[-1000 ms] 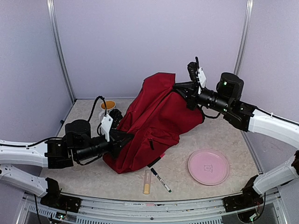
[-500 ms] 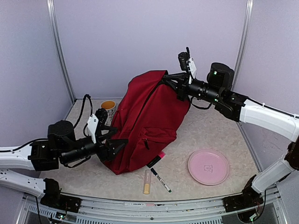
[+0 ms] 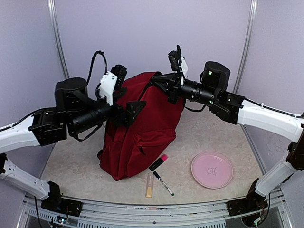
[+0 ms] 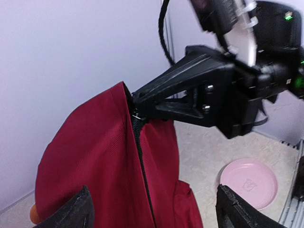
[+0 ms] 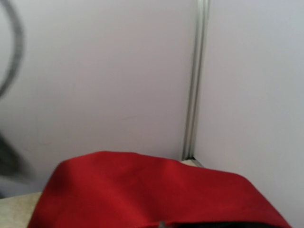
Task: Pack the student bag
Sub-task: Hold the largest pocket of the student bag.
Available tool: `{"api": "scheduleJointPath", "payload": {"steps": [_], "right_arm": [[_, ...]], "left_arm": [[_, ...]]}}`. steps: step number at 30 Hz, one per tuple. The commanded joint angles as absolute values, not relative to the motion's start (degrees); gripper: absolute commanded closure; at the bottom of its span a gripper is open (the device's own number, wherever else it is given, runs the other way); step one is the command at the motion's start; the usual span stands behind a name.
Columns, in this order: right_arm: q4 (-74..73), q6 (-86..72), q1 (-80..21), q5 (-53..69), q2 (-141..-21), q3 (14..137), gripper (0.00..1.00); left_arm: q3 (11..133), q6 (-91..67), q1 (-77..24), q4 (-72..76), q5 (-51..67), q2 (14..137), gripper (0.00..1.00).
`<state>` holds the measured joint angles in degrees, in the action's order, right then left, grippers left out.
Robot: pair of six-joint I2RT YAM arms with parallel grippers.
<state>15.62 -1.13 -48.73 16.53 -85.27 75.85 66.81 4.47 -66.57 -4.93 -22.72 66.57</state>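
Observation:
The student bag (image 3: 142,128), a dark red backpack with a black zipper (image 4: 141,159), hangs upright with its base on the table. My right gripper (image 3: 158,81) is shut on the bag's top edge at the upper end of the zipper and holds it up. In the left wrist view its black fingers (image 4: 156,97) pinch that edge. My left gripper (image 3: 133,112) is open beside the bag's upper left side. Its fingertips (image 4: 80,213) stand wide apart with red fabric in front of them, gripping nothing. The right wrist view shows only red fabric (image 5: 142,190) against the wall.
A pink plate (image 3: 212,170) lies at the front right. In front of the bag lie a pink highlighter (image 3: 158,163), a black-and-white marker (image 3: 164,184) and a yellowish tube (image 3: 149,185). An orange object (image 4: 33,213) peeks out behind the bag's left side.
My right gripper raised the bag's top up and leftward, so the bag went from slumped to upright. My left gripper let go of the bag's lower side, opened and rose to its upper part.

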Motion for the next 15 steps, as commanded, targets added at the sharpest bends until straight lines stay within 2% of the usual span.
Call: {"api": "scheduleJointPath", "payload": {"steps": [1, 3, 4, 7, 8, 11, 15], "right_arm": [[19.23, -1.77, -50.13, 18.33, -85.38, 79.25, 1.00], [19.16, -2.20, -50.19, 18.86, -85.35, 79.32, 1.00], [19.16, -2.42, -50.24, 19.15, -85.28, 79.32, 1.00], [18.85, -2.80, -50.26, 19.70, -84.70, 79.23, 1.00], [18.55, -2.81, -50.14, 19.00, -84.46, 79.22, 1.00], [18.55, -3.80, -47.98, 15.58, -83.21, 78.23, 1.00], [26.57, -17.12, -35.12, 20.11, -80.33, 70.79, 1.00]], "left_arm": [[74.17, 6.85, -60.64, -13.49, -21.19, 73.33, 0.16], [75.39, 6.20, -58.23, -13.52, -19.08, 74.94, 0.29], [75.75, 5.63, -57.33, -13.58, -19.18, 75.46, 0.41], [75.44, 4.96, -56.52, -13.03, -19.05, 75.23, 0.97], [74.46, 4.86, -56.47, -12.35, -17.76, 74.42, 1.00], [69.61, 3.93, -56.18, -9.46, -11.50, 70.73, 1.00], [63.57, 0.72, -55.73, -8.87, -11.30, 64.59, 1.00]]}}
